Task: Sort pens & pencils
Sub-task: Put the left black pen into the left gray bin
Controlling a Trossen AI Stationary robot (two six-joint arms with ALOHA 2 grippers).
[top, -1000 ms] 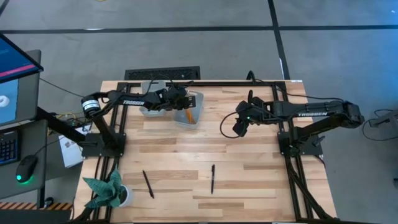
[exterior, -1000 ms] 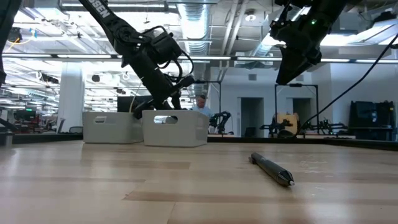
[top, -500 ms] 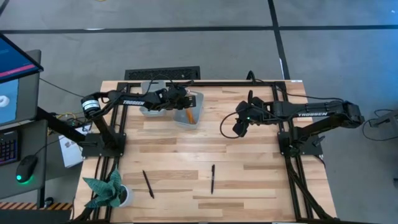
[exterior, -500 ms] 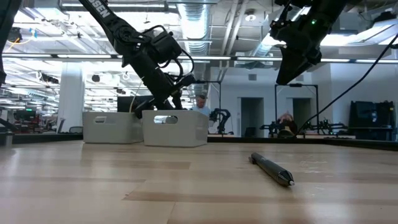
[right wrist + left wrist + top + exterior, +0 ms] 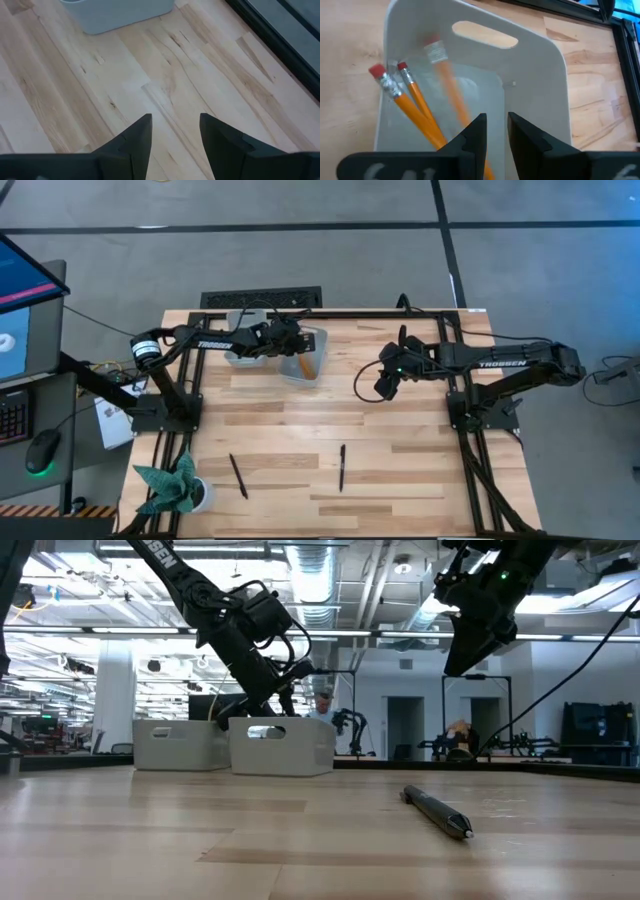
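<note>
3 pencils [image 5: 422, 117] show in the white bin [image 5: 535, 90] directly under the left gripper [image 5: 494, 131], whose fingers stand narrowly parted with nothing between them; 1 pencil is blurred, apparently dropping in. 2 pens [image 5: 238, 476] lie on the table [image 5: 400, 440] well away from both grippers, toward its near edge; I cannot see a third. There are 2 bins, this one and a second bin [image 5: 240, 350] just beside it. The right gripper [image 5: 171, 137] hovers open and empty above bare table. The risk, as I judge it: a thin pen rolls or slips as fingers close on it flat against the wood, or lands among the pencils.
</note>
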